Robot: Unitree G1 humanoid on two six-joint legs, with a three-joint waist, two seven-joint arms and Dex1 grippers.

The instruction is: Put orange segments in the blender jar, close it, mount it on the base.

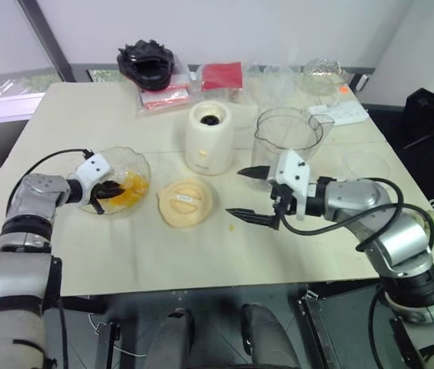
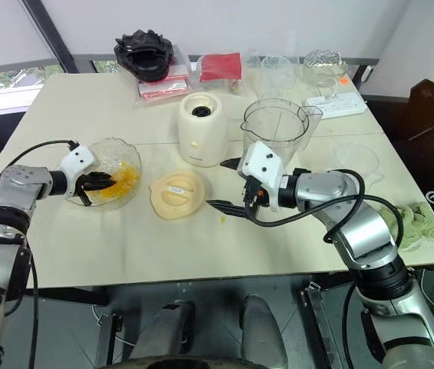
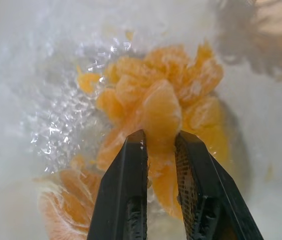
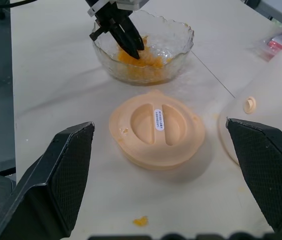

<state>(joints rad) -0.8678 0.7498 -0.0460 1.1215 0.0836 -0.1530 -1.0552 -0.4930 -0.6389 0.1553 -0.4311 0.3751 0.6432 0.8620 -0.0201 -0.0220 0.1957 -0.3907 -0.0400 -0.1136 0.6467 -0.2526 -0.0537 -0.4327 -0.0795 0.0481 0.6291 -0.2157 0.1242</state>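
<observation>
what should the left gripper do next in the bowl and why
Probably lift straight up. The left gripper pinches an orange segment inside the clear glass bowl, and the transparent plastic blender jar stands open, its cream round lid lying on the table.

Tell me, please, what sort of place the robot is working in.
Probably a lab or office test area set up as a mock kitchen, not a home: a plain table holds a blender base, its jar, a glass bowl of orange segments, and a power strip.
</observation>
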